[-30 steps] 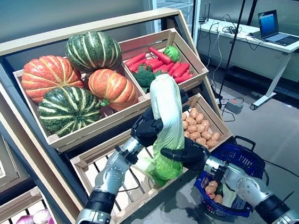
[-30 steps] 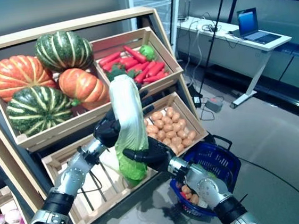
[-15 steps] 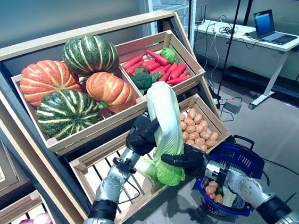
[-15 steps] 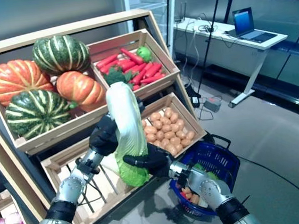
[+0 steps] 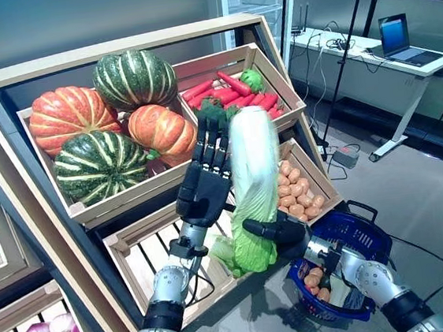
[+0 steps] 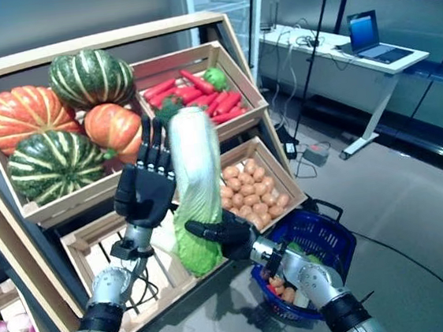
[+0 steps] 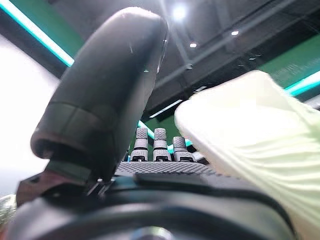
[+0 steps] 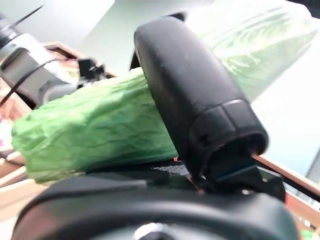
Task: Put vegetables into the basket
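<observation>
Left eye view: cabbage is gripped by curled right hand fingers; left hand fingers are held straight beside it.

Head stereo downward; wrist close-ups.

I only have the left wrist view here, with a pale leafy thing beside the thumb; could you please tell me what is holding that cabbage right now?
Observer: The right hand holds the napa cabbage, with its thumb and fingers curled round the green leafy lower part.
Operator: Thank you. Is my left hand gripping it too?
Observer: No. The left hand is open beside the cabbage, fingers straight and pointing up.
Operator: And where is the basket, please?
Observer: The blue basket sits on the floor below and to the right of the cabbage, with some vegetables already in it.
</observation>
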